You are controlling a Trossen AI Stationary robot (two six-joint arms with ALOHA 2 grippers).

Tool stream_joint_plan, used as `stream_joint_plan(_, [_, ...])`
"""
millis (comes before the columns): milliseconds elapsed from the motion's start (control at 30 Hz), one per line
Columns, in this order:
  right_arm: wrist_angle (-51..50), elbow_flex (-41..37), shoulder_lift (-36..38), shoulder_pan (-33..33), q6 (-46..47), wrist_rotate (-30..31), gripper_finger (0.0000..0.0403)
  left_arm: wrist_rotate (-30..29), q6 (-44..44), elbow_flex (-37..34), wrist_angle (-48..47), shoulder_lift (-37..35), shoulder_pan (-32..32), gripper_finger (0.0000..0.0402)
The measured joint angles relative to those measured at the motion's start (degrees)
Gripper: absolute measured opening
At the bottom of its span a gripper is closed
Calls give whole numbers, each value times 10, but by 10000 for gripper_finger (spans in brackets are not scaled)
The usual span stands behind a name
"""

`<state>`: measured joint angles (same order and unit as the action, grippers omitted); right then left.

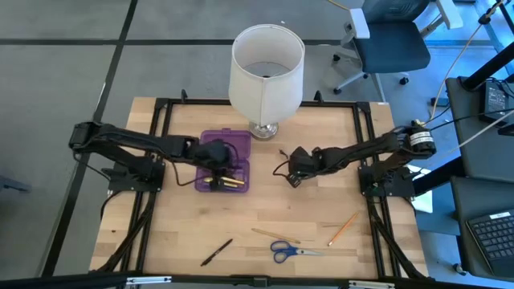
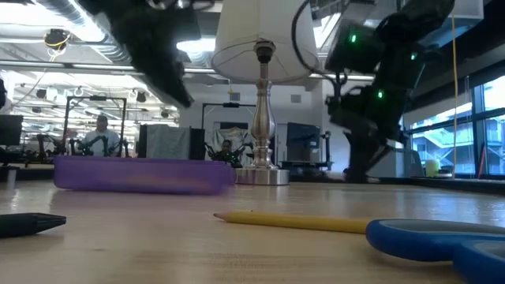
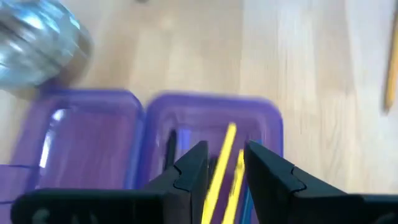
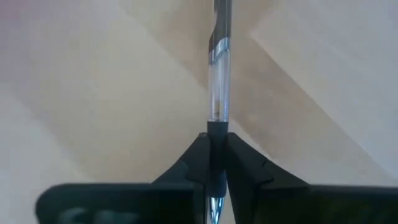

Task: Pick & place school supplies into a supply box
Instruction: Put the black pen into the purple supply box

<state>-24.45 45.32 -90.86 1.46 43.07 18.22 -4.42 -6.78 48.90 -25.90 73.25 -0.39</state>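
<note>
The open purple supply box (image 1: 238,152) lies near the table's middle, in front of the lamp. Yellow pencils (image 3: 225,155) and a dark pen rest in its near tray (image 3: 267,124). My left gripper (image 1: 215,164) hovers open over that tray, its fingers on either side of the pencils without touching them. My right gripper (image 1: 293,172), to the right of the box, is shut on a clear-barrelled pen (image 4: 219,93). A black pen (image 1: 217,251), a yellow pencil (image 1: 275,235), blue-handled scissors (image 1: 293,251) and an orange pencil (image 1: 343,229) lie flat near the table's near edge. My right gripper pinches the pen between its two fingers on the black grip section (image 4: 217,132), just behind the clear barrel. The barrel sticks out beyond the fingertips and the tip end (image 4: 214,205) shows behind them. The pen looks lifted off the wooden table.
A white-shaded lamp (image 1: 267,72) stands on its metal base (image 1: 263,128) just beyond the box. In the low view the pencil (image 2: 300,223), scissors (image 2: 442,241) and black pen (image 2: 31,223) lie close to the camera. Bare wood lies between the box and these items. People show in the room behind.
</note>
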Motion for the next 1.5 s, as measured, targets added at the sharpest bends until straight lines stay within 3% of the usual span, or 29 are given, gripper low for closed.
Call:
stream_joint_plan(200, [97, 0, 33, 51, -25, 2, 42, -5, -27, 0, 76, -37, -28, 93])
stream_joint_plan(433, [326, 1, 34, 109, -141, 5, 44, -5, 1, -1, 172, -13, -73, 94])
stream_joint_plan(567, [410, 1, 34, 135, -207, 59, 45, -5, 34, -31, 255, -10, -98, 91])
stream_joint_plan(767, [463, 1, 34, 158, -282, 126, 45, -9, 1, -98, 401, -22, -116, 96])
stream_joint_plan(933, [499, 1, 34, 171, -310, 128, 45, -16, -50, -157, 549, -14, -116, 110])
stream_joint_plan(1133, [535, 1, 35, 189, -332, 127, 45, -15, -46, -210, 690, -11, -116, 151])
stream_joint_plan(1300, [585, 2, 35, 196, -348, 113, 45, -14, -14, -229, 753, -11, -117, 186])
stream_joint_plan(1500, [652, 2, 12, 196, -359, 102, 45, -14, -31, -229, 776, -11, -117, 195])
